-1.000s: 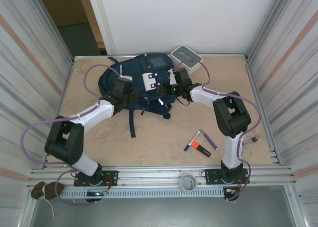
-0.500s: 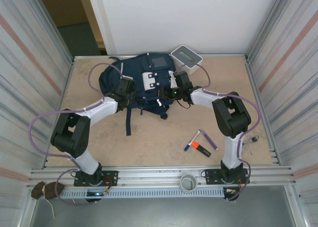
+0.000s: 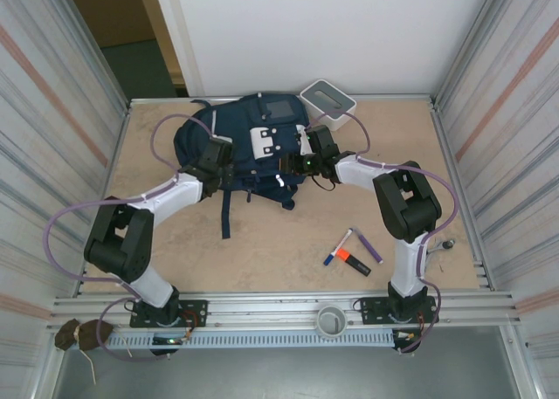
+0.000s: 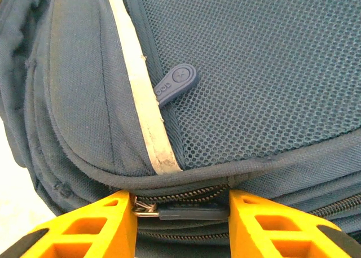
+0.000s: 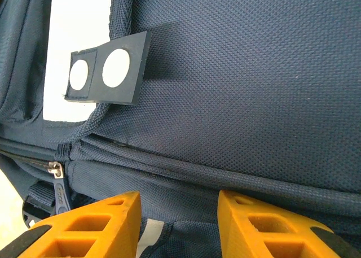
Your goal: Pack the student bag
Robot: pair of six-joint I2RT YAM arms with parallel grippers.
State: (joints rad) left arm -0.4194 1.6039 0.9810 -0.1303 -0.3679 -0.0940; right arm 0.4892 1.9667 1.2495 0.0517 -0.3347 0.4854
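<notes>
The student bag [image 3: 253,141] lies flat at the back middle of the table, navy with white patches. My left gripper [image 3: 217,158] is at its left side. In the left wrist view the left gripper [image 4: 180,206] is open, and a dark zipper pull [image 4: 192,214] lies crosswise between the orange fingers [image 4: 107,224], below a reflective strip [image 4: 144,100]. My right gripper [image 3: 297,163] is at the bag's right side. In the right wrist view the right gripper [image 5: 179,204] is open against navy fabric, with a second zipper slider [image 5: 58,176] off to the left.
A white-grey box [image 3: 327,102] stands at the back, just right of the bag. Markers and a highlighter [image 3: 354,251] lie on the table at the front right. A dark strap [image 3: 225,211] trails from the bag toward the front. Striped walls close in both sides.
The bag's left side and its trailing strap have shifted slightly left. My left arm has repositioned beside the bag, and my right gripper has edged closer onto it.
</notes>
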